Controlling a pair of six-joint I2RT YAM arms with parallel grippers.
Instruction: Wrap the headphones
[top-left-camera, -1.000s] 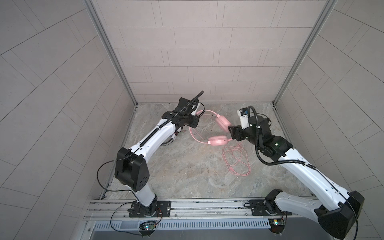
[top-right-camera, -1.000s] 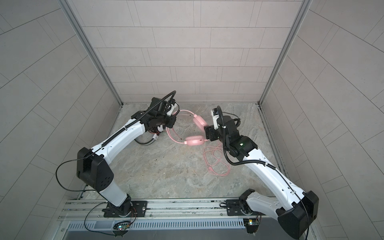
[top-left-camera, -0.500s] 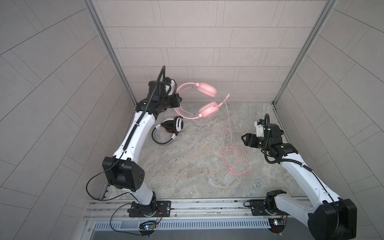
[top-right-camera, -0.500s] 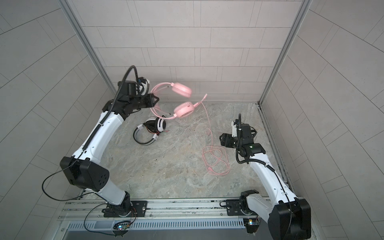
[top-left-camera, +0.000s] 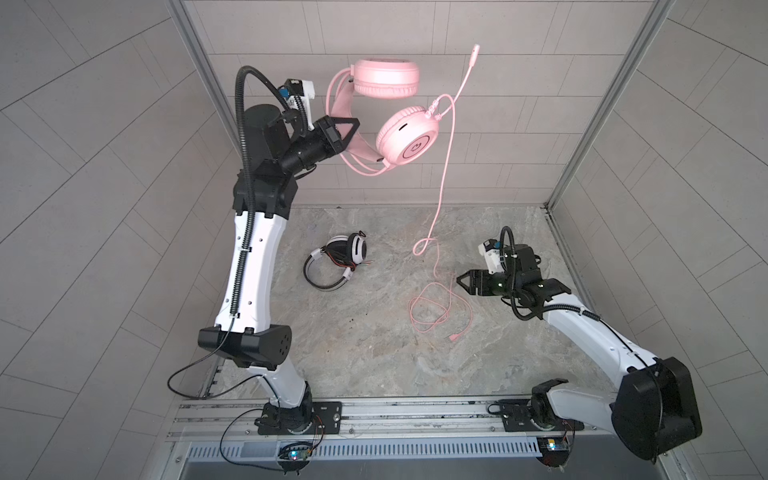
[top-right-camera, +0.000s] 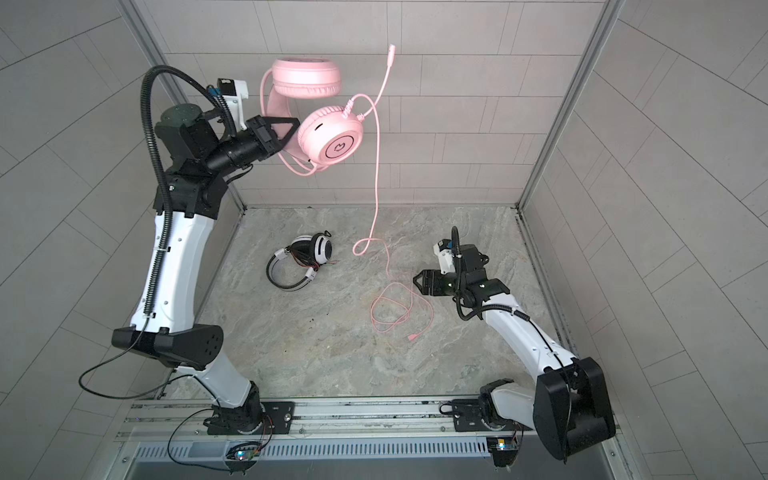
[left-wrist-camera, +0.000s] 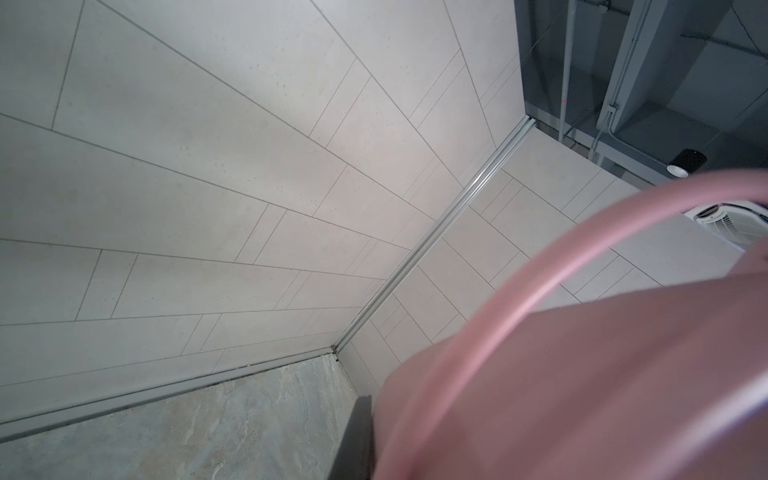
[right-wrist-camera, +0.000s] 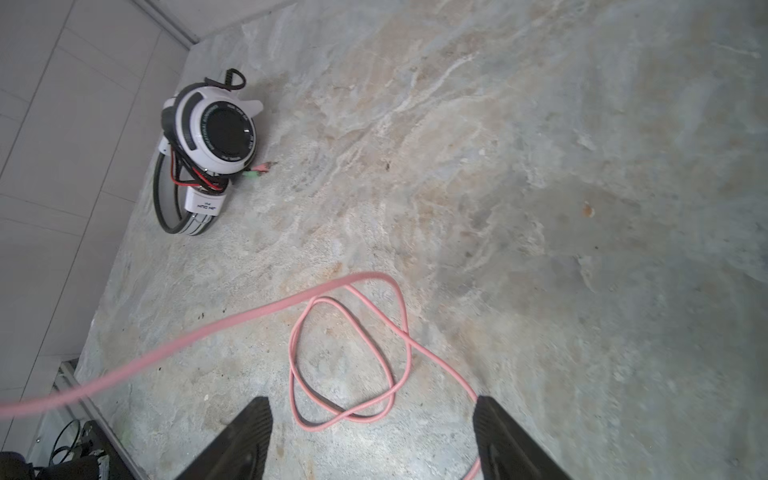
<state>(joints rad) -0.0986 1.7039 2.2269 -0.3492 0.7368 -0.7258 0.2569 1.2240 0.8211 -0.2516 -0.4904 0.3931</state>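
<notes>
**Pink headset held aloft.** The left hand (top-left-camera: 352, 129) was clamped shut on the headband of the pink headset (top-left-camera: 409, 139), holding it high above the worktop (top-left-camera: 374, 365) in front of the tiled back wall (top-left-camera: 519, 104), as both top views showed. One ear cup faced the camera, the other sat above it, and the microphone boom (top-left-camera: 468, 70) pointed upward. The thin pink cord (top-left-camera: 444, 174) dropped from the lower cup, curled into a small loop and ended in loose coils on the worktop. The right hand (top-left-camera: 461, 281) hovered low just beside those coils, its jaws apart and holding nothing. The white headset (top-left-camera: 345, 254) lay on the worktop nearer the left arm, well apart from the pink coils.

The left wrist view showed none of the worktop items. It caught only the blurred pink headband (left-wrist-camera: 582, 374) up close, a dark finger (left-wrist-camera: 358, 432) beside it and a corner of the walls. Only the right wrist view showed the fine detail: the ring of lettering on the white headset's cup (right-wrist-camera: 226, 133), black and red wires bunched under it, small plug ends (right-wrist-camera: 259, 170) beside it, and the pink coils crossing over themselves ahead of the parted fingers (right-wrist-camera: 249, 436).
</notes>
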